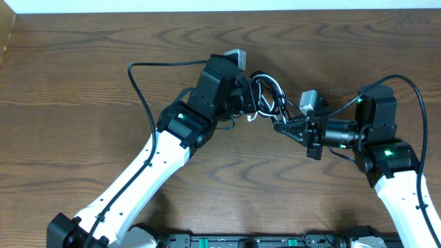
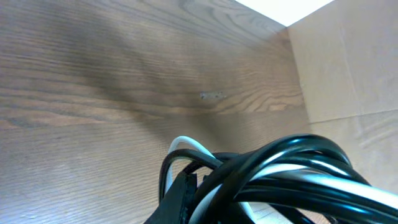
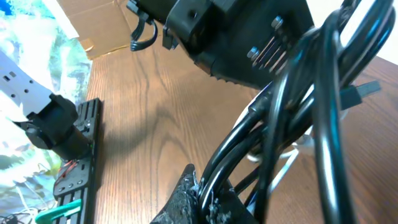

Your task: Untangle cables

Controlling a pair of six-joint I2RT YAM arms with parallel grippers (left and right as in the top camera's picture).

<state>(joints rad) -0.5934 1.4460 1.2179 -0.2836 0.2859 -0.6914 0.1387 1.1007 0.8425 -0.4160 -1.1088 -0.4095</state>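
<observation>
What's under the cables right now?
Bare wood table shows beneath the cables in the left wrist view. The patch directly below the bundle is hidden by the cords themselves.

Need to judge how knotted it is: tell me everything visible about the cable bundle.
The cables are thin, glossy cords, black and white, looped over one another in a tight bunch. It sits between the arms over the wooden table. The left gripper is shut on one side, the right gripper on the other. A short white end sticks out. The bunch does not touch the table.
</observation>
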